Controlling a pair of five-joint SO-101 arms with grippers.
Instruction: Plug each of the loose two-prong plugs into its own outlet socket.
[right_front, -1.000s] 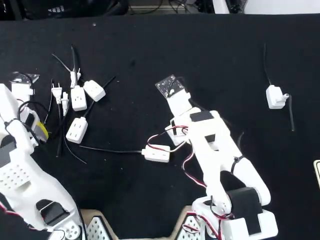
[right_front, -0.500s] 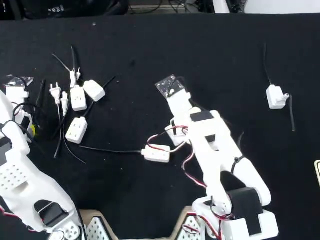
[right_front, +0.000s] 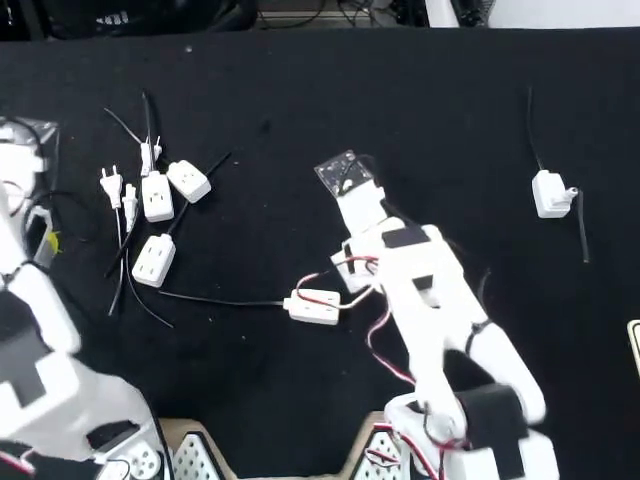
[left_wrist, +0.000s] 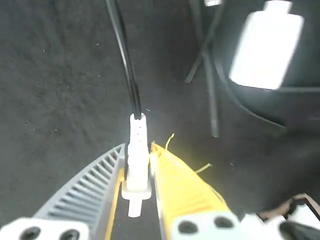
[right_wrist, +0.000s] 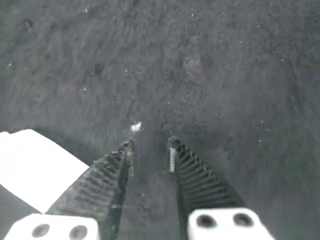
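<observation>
From above, three white sockets (right_front: 157, 196) cluster on the black table (right_front: 300, 90) near the left arm (right_front: 40, 340), with a loose plug (right_front: 112, 183) just beside them. A fourth socket (right_front: 315, 306) lies just beside the right arm (right_front: 430, 300).

At the left wrist, the left gripper (left_wrist: 138, 147) is clamped on a white plug (left_wrist: 138, 170), whose black cord (left_wrist: 122, 60) runs off across the table.

At the right wrist, the right gripper (right_wrist: 150, 145) stands narrowly parted, holding nothing, above bare cloth.
</observation>
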